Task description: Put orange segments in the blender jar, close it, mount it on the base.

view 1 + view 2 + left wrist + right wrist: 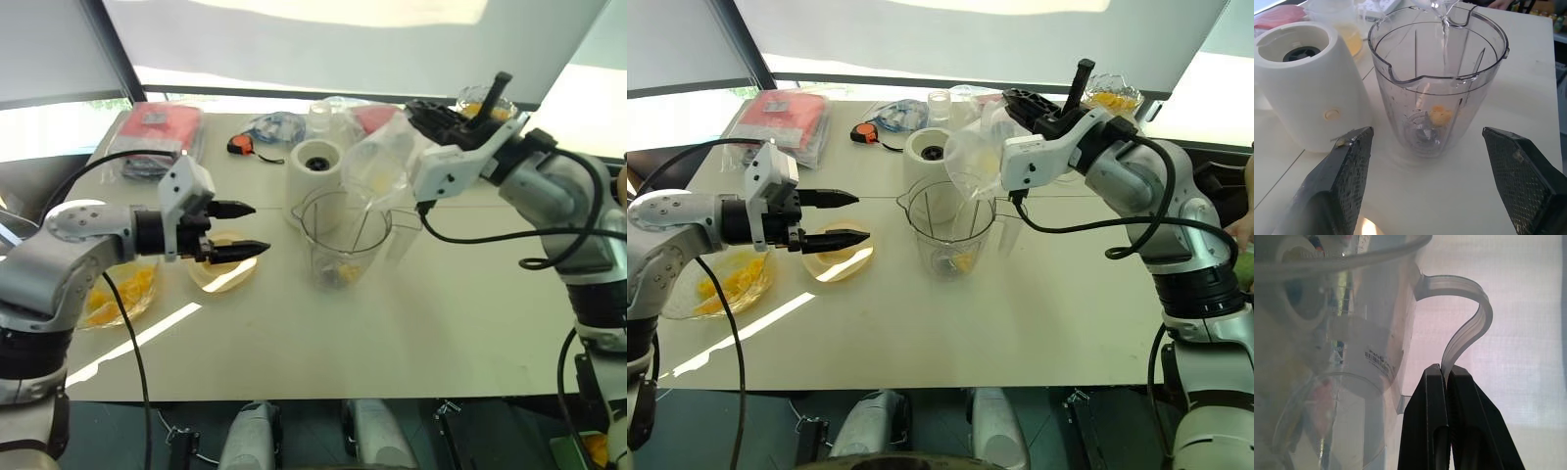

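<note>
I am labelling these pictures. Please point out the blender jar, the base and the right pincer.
blender jar (1440, 73): left wrist view, rim.
base (1308, 93): left wrist view, white side.
right pincer (1445, 374): right wrist view, fingertips.

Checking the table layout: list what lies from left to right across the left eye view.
Bowl of orange segments → left hand, open → base → blender jar → right hand, shut on the handle of a tipped clear cup.

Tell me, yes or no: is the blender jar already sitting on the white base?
No. The blender jar stands on the table beside the base, whose dark socket is uncovered.
</note>
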`<state>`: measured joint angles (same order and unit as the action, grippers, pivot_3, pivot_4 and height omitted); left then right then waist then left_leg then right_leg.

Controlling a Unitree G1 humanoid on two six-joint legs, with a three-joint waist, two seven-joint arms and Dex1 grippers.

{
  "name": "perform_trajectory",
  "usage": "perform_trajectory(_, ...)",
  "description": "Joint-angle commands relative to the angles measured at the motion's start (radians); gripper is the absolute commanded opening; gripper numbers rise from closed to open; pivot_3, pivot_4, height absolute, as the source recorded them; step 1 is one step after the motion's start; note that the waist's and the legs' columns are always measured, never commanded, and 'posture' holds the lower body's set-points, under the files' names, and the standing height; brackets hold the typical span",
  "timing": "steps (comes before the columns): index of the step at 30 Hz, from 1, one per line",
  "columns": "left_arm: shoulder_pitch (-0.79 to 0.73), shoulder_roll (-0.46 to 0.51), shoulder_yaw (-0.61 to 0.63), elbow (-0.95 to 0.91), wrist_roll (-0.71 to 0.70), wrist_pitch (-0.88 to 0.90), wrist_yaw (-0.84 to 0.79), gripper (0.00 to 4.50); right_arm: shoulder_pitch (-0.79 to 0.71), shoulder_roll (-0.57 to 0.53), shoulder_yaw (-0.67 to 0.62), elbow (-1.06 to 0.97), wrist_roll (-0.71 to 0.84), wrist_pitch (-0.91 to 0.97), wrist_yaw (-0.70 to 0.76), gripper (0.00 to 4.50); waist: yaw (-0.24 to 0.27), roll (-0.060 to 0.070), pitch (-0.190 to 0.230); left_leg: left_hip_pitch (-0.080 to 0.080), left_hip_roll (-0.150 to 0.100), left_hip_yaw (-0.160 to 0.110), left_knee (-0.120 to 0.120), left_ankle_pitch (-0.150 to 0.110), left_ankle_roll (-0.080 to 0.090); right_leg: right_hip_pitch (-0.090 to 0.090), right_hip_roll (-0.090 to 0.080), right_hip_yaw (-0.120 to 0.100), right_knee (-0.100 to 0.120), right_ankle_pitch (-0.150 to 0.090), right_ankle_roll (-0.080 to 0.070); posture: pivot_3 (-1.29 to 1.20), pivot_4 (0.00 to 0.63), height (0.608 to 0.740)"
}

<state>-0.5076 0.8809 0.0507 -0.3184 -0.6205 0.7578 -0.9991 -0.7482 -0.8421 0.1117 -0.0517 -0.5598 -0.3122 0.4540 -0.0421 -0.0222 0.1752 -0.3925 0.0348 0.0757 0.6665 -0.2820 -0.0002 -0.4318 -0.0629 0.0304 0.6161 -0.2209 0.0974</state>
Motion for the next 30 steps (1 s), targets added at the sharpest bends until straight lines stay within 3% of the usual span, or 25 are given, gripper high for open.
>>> perform_trajectory(1, -0.024, -0.001, 0.004, -0.022, 0.000, -0.007, 0.001, 3.71, -0.038, -0.005, -0.022, -0.004, -0.012, -0.012, -0.026, 0.04, 0.000, 0.000, 0.000, 0.000, 0.000, 0.000, 0.000, 0.000, 0.000, 0.000, 0.000, 0.000, 0.000, 0.000, 0.000, 0.00, 0.150, 0.740)
perform_trajectory(9, -0.026, -0.003, 0.002, -0.017, 0.001, -0.009, 0.000, 3.71, -0.038, -0.005, -0.032, 0.008, -0.020, -0.022, -0.034, 0.04, 0.000, 0.000, 0.000, 0.000, 0.000, 0.000, 0.000, 0.000, 0.000, 0.000, 0.000, 0.000, 0.000, 0.000, 0.000, 0.00, 0.150, 0.740)
perform_trajectory(13, -0.029, -0.003, 0.001, -0.011, 0.003, -0.011, -0.003, 3.71, -0.017, 0.036, -0.070, 0.006, 0.063, 0.052, -0.017, 0.04, -0.001, 0.000, 0.000, 0.000, 0.000, 0.000, 0.000, 0.000, 0.000, 0.000, 0.000, 0.000, 0.000, 0.000, 0.000, 0.00, 0.150, 0.740)
perform_trajectory(21, -0.038, 0.003, -0.003, 0.009, 0.008, -0.016, -0.019, 3.71, 0.041, 0.224, -0.259, -0.137, 0.417, 0.543, 0.049, 0.04, 0.003, 0.000, 0.000, 0.000, 0.000, 0.000, 0.000, 0.000, 0.000, 0.000, 0.000, 0.000, 0.001, 0.000, 0.000, 0.00, 0.150, 0.740)
perform_trajectory(25, -0.044, 0.003, -0.009, 0.014, 0.009, -0.017, -0.029, 3.71, 0.030, 0.336, -0.413, -0.222, 0.561, 0.887, -0.035, 0.04, 0.005, 0.000, 0.000, 0.000, 0.000, -0.001, 0.000, 0.000, 0.000, 0.000, 0.000, 0.000, 0.002, 0.001, 0.001, 0.00, 0.150, 0.740)
perform_trajectory(30, -0.044, -0.001, -0.009, -0.005, -0.009, -0.005, -0.030, 3.71, 0.021, 0.398, -0.602, -0.214, 0.616, 1.068, -0.223, 0.04, 0.009, 0.000, 0.000, 0.000, 0.000, 0.000, 0.000, 0.000, 0.000, 0.000, 0.000, -0.001, 0.002, 0.000, 0.000, 0.00, 0.150, 0.740)
